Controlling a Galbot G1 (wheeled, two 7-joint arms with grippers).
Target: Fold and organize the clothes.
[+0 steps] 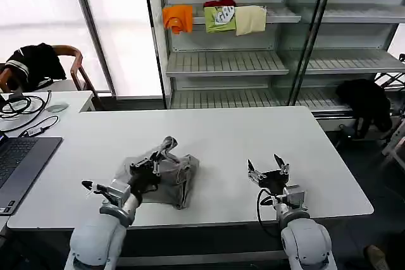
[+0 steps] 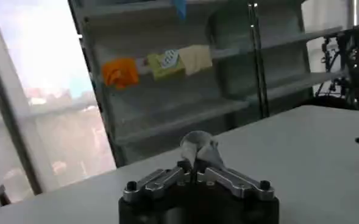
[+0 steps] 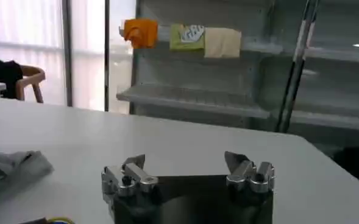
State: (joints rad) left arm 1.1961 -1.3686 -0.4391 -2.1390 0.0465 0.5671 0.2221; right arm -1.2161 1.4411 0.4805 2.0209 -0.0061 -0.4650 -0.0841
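Observation:
One of the clothes, a light grey shirt (image 1: 171, 175), lies crumpled on the white table (image 1: 240, 134) near its front left. My left gripper (image 1: 150, 166) is raised over the shirt's near side, shut on a fold of it. In the left wrist view the closed left gripper (image 2: 196, 171) pinches a raised tuft of grey shirt fabric (image 2: 199, 147). My right gripper (image 1: 268, 167) hovers open over bare table to the right of the shirt, holding nothing. The right wrist view shows that right gripper (image 3: 185, 161) spread wide, with the shirt (image 3: 11, 167) lying farther off to its side.
A laptop (image 1: 19, 162), cables (image 1: 22, 105) and a mouse (image 1: 57, 107) lie at the left. Shelves behind hold orange (image 1: 178, 18), green (image 1: 219, 18) and cream (image 1: 250, 19) folded garments. Black garments hang on a chair (image 1: 38, 64) at left and lie at right (image 1: 366, 100).

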